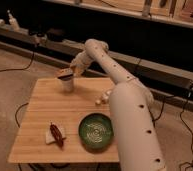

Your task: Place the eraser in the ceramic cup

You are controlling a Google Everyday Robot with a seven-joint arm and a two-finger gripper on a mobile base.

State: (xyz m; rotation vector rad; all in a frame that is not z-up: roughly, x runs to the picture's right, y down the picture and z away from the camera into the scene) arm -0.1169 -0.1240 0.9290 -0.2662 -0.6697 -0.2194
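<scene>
The white ceramic cup point(67, 85) stands at the back left of the wooden table point(50, 112). The eraser point(65, 74), dark with a reddish-orange edge, sits at the cup's mouth, right at the rim. My gripper point(73, 69) is just above and to the right of the cup, right against the eraser. The arm reaches in from the lower right across the table. I cannot tell whether the eraser rests on the rim or hangs from the gripper.
A green bowl point(96, 131) sits at the table's front right beside the arm. A red chili pepper on a white piece point(56, 134) lies at the front left. A white bottle-like object point(104, 97) lies mid-right. Cables run over the floor around the table.
</scene>
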